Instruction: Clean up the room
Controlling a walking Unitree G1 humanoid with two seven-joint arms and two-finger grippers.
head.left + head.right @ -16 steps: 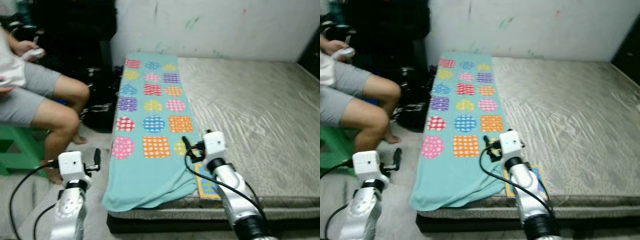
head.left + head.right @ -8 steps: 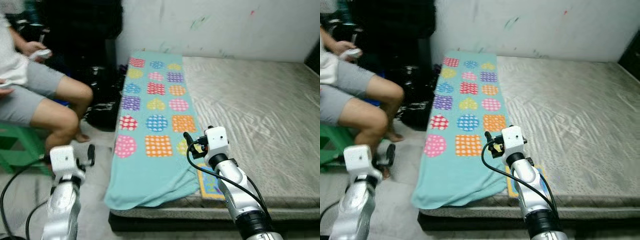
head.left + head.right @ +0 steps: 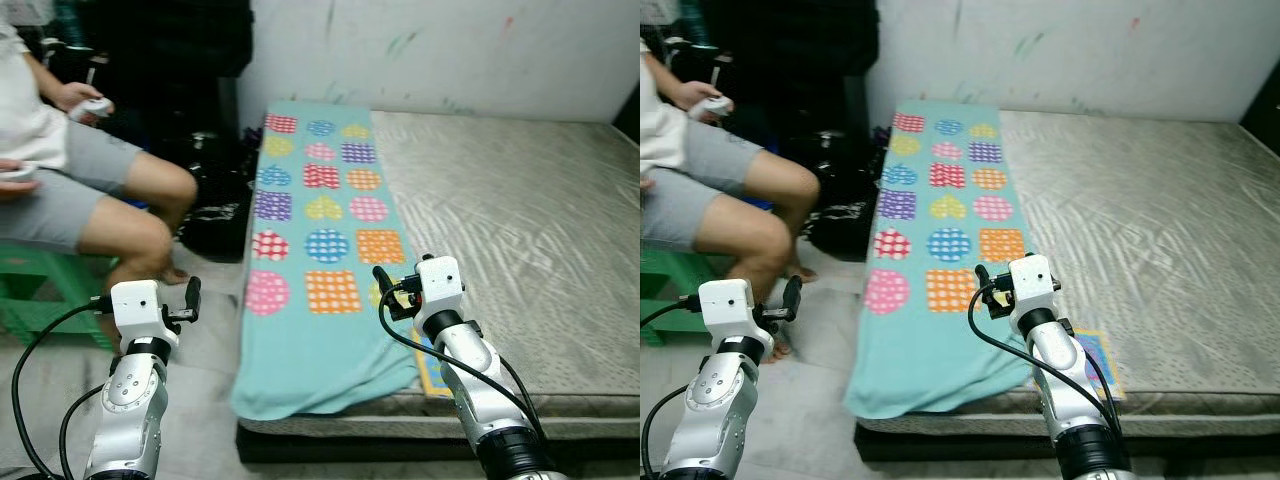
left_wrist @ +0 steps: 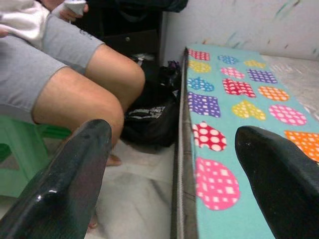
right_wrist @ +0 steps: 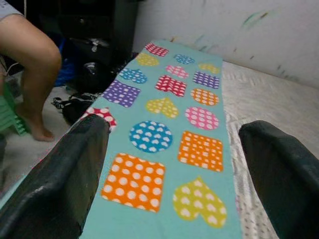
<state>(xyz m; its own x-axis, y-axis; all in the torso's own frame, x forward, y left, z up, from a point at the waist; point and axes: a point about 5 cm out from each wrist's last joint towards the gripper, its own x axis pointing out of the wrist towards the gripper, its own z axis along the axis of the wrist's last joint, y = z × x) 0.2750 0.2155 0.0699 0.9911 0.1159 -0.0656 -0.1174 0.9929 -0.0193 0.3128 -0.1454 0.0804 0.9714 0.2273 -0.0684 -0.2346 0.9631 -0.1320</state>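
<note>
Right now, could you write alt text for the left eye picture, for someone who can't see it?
A teal blanket patterned with bright dotted shapes lies along the left side of a grey mattress, its end hanging over the near edge. The robot's right gripper is raised, open, over the blanket's near end, the left gripper open above the floor, beside a seated person on a green stool.

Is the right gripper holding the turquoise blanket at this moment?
No. The right gripper is open, its two black fingers spread apart above the turquoise blanket, with nothing between them.
</note>
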